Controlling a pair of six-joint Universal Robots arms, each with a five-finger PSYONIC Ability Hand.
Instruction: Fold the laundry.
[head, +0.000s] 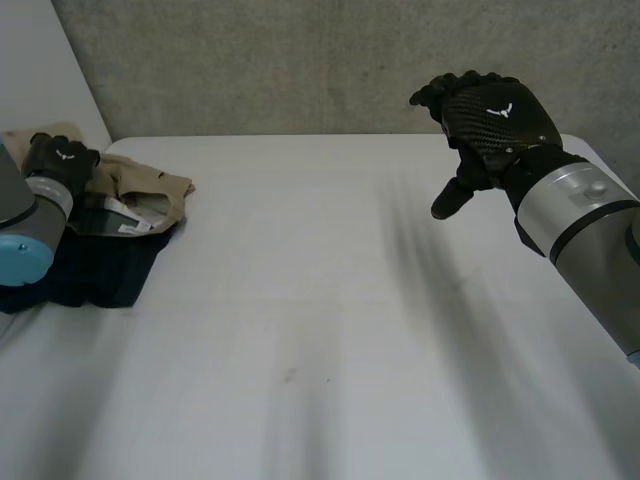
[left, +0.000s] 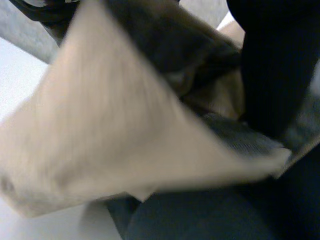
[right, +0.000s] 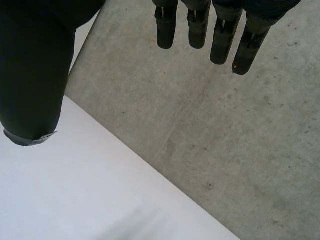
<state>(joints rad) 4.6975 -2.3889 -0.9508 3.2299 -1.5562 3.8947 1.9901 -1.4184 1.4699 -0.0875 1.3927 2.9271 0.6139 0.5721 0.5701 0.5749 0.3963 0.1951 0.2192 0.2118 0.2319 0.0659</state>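
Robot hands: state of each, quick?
Left robot hand: at the laundry, state cannot be told.
Right robot hand: open, holding nothing.

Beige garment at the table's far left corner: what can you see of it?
The beige garment is soft-looking cloth, crumpled rather than folded, with a white label and a greyish inner side showing. It lies at the far left corner of the white table, partly on top of a dark navy garment. The robot's left hand rests on it; whether it grips the cloth cannot be told.
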